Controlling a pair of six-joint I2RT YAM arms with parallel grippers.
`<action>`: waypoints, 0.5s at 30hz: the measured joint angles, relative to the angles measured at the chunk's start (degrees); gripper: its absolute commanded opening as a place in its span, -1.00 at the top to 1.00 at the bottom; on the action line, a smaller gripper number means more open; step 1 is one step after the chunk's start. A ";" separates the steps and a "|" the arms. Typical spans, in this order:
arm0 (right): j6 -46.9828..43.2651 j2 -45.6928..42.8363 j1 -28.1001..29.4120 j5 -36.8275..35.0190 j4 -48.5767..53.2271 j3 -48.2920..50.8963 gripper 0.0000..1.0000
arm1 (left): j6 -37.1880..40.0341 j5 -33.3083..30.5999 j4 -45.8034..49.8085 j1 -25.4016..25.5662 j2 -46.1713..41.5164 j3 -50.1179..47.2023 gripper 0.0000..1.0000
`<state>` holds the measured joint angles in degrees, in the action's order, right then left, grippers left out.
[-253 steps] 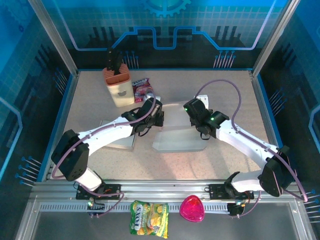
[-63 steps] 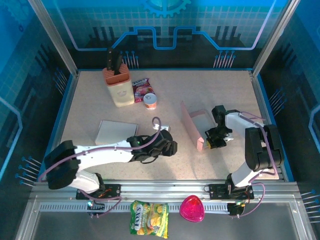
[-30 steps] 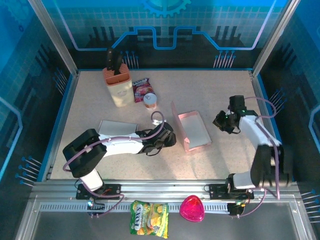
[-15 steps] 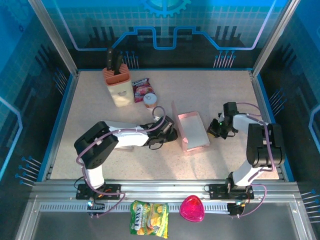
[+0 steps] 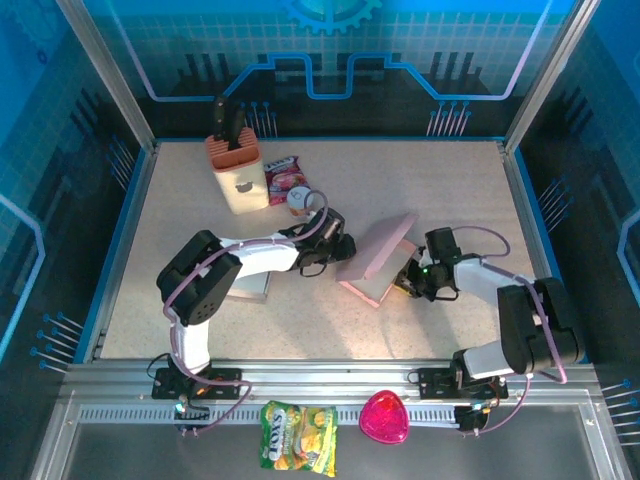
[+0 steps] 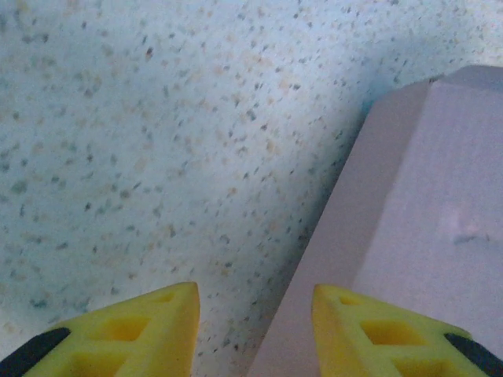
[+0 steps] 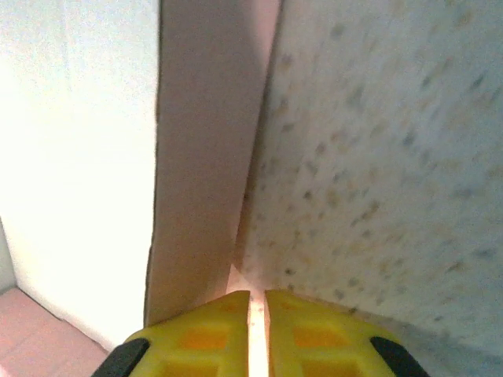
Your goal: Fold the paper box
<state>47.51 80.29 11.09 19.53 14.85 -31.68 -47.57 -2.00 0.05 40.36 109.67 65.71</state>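
The pink paper box (image 5: pixel 378 258) lies part open in the middle of the table, its lid leaning over. My left gripper (image 5: pixel 340 246) is at the box's left side and is open. In the left wrist view its yellow fingers (image 6: pixel 134 330) straddle the box's left edge (image 6: pixel 346 236), with one finger over bare table and the other over the box's top face. My right gripper (image 5: pixel 410 278) is at the box's near right corner. In the right wrist view its gripper (image 7: pixel 257 310) is closed to a thin slit with a sliver of the box's paper wall (image 7: pixel 200 157) in it.
A knife block (image 5: pixel 234 172), a snack packet (image 5: pixel 284 176) and a small cup (image 5: pixel 300 199) stand at the back left. A flat pale sheet (image 5: pixel 247 287) lies under the left arm. A yellow snack bag (image 5: pixel 298 436) and a pink heart-shaped thing (image 5: pixel 384 417) lie beyond the front rail.
The box went from lying open with one wall upright to lying turned and still part open, that wall leaning over. The left gripper came down at its left side. The right gripper came down to its near right corner.
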 measured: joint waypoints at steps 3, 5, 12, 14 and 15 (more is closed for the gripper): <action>4.74 -1.46 3.39 -0.52 -2.51 1.77 0.69 | 0.83 2.12 0.04 -1.14 1.73 2.54 0.18; 8.04 -1.60 5.66 -1.16 -4.90 2.73 0.68 | 1.25 3.48 0.02 -1.75 3.04 4.13 0.19; 18.16 -1.60 10.49 -5.53 -10.47 4.39 0.58 | 3.30 6.40 2.91 -3.48 4.94 7.87 0.03; 19.93 -1.55 11.72 -6.60 -11.56 4.37 0.53 | 4.46 6.60 4.31 -3.82 4.94 9.38 -0.06; 20.48 -1.44 12.55 -7.30 -12.07 4.26 0.49 | 4.90 6.54 5.27 -3.93 4.94 10.19 -0.12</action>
<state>67.99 78.85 23.64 12.23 2.79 -27.42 -42.68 4.54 5.32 36.42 114.61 75.90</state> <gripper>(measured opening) 0.233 0.517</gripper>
